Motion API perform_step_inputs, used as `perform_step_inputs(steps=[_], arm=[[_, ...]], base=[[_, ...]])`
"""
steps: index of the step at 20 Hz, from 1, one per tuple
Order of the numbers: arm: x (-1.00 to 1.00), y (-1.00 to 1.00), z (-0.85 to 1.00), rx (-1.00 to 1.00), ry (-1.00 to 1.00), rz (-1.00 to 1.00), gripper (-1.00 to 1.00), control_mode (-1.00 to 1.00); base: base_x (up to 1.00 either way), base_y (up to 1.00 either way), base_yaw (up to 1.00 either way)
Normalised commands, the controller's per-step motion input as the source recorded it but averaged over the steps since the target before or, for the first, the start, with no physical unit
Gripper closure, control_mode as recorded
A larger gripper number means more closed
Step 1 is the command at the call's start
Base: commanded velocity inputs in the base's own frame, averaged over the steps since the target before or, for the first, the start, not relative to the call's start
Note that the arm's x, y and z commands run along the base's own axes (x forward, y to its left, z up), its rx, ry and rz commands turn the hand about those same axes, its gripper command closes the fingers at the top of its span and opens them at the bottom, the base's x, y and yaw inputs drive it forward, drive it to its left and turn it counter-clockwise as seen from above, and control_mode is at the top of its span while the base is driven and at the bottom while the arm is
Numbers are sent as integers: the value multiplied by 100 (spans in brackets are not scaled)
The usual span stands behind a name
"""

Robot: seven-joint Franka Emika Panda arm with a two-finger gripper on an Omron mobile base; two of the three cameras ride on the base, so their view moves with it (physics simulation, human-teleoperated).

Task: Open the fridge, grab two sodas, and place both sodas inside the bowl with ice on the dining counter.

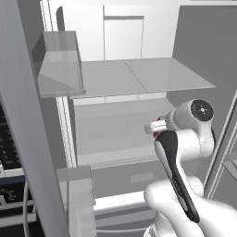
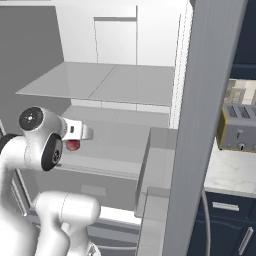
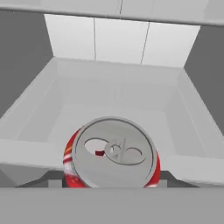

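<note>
**Hand view: one soda can between the fingers, inside the open fridge**

Hand view looks forward at one red soda can [image 3: 111,154]. Its silver top with the pull tab faces the camera, and a band of red wall shows down its left and right sides. A dark finger tip [image 3: 52,178] sits against the can's lower left side, and a second one peeks out at its lower right. So the gripper [image 3: 111,178] is pinching the can, its jaws part spread to the can's width. Beyond the can lies a pale grey shelf with low raised walls, and behind that the white back panel of the fridge [image 3: 118,41].

Left base view shows the fridge [image 1: 139,76] standing open, with two pale grey shelves counted, one above the other. The white arm reaches in from the lower right over the lower shelf. A sliver of red, the can [image 1: 159,126], shows at the gripper [image 1: 155,127], just above that shelf. One grey door [image 1: 25,139] edge crosses the left of the view, with a door bin beside it.

Right base view shows the same can [image 2: 73,145] as a red patch under the gripper [image 2: 80,134]. One silver toaster [image 2: 239,129] stands on a pale counter at the right, past the fridge door [image 2: 205,125].
</note>
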Motion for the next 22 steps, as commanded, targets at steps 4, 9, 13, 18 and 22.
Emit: perform_step_inputs(steps=[4, 9, 13, 18, 22], arm=[[-96, -10, 93, 10, 5, -13, 100, -100], [-87, -6, 19, 4, 1, -6, 100, -100], [-85, 0, -35, -7, -4, 0, 100, -100], [-67, 0, -26, -4, -1, 0, 100, -100], [-11, 2, -11, -5, 1, 0, 100, -100]], base=[[0, 0, 0], [0, 0, 0], [0, 0, 0], [0, 0, 0], [0, 0, 0]])
